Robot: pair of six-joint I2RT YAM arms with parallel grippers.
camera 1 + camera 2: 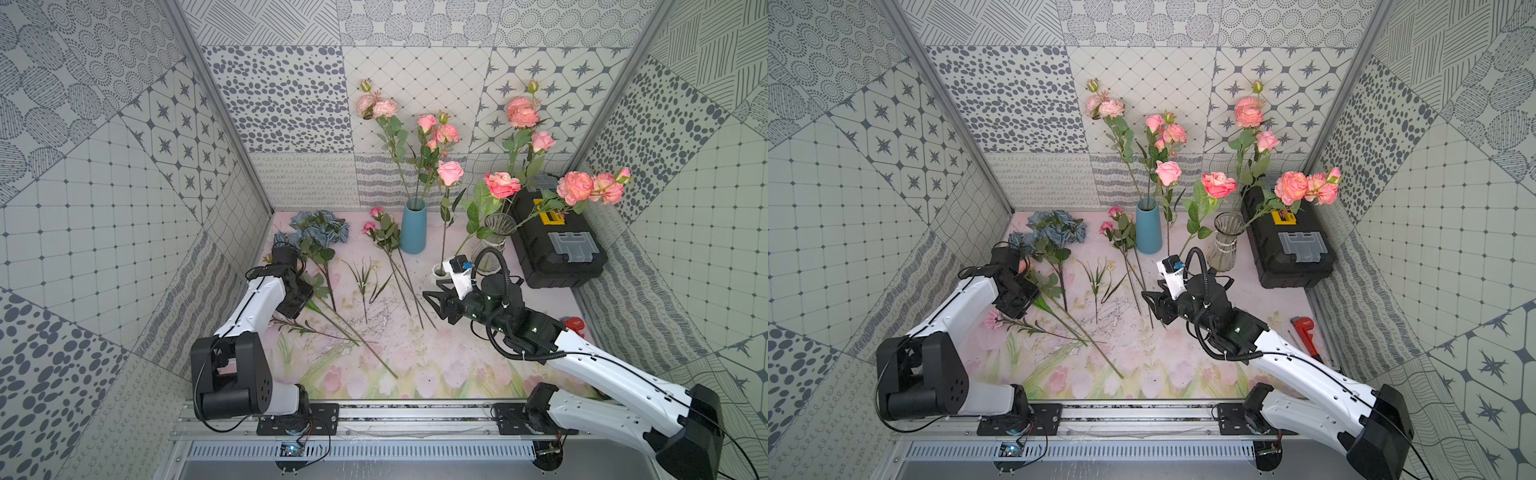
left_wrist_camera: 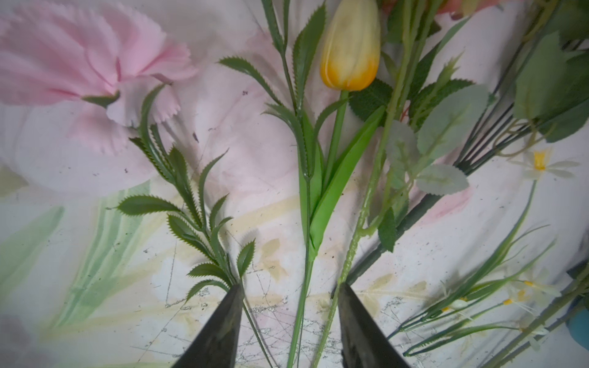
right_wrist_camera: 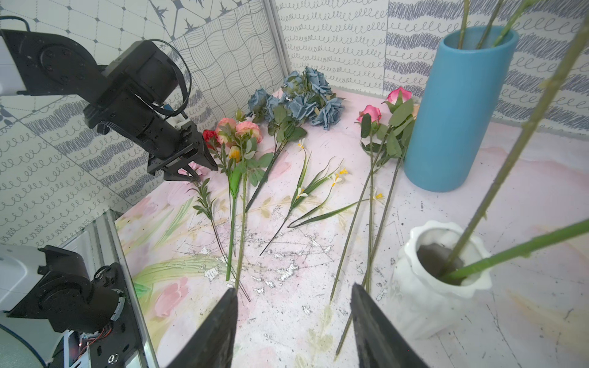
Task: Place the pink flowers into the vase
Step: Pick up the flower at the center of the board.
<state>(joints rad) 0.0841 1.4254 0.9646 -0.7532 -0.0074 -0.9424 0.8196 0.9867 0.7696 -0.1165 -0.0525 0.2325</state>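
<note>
Pink flowers stand in the blue vase point(image 1: 413, 228), the glass vase point(image 1: 496, 237) and the small white vase point(image 3: 439, 277). Two pink roses point(image 1: 376, 218) lie on the mat beside the blue vase. A salmon-pink bunch point(image 3: 239, 127) lies at the left among other stems. My left gripper point(image 2: 290, 286) hovers open over that pile, with a yellow tulip's stem point(image 2: 302, 302) and a pale green stem point(image 2: 366, 204) lying between its fingers. My right gripper point(image 3: 294, 288) is open and empty well above the mat, next to the white vase and the lying roses' stem ends.
Dusty blue flowers point(image 1: 320, 228), a red bloom point(image 3: 210, 135), a pale pink carnation point(image 1: 992, 320) and thin white-flowered sprigs point(image 3: 318, 184) also lie on the mat. A black toolbox point(image 1: 557, 245) stands at the right wall, a red wrench point(image 1: 1306, 332) in front of it.
</note>
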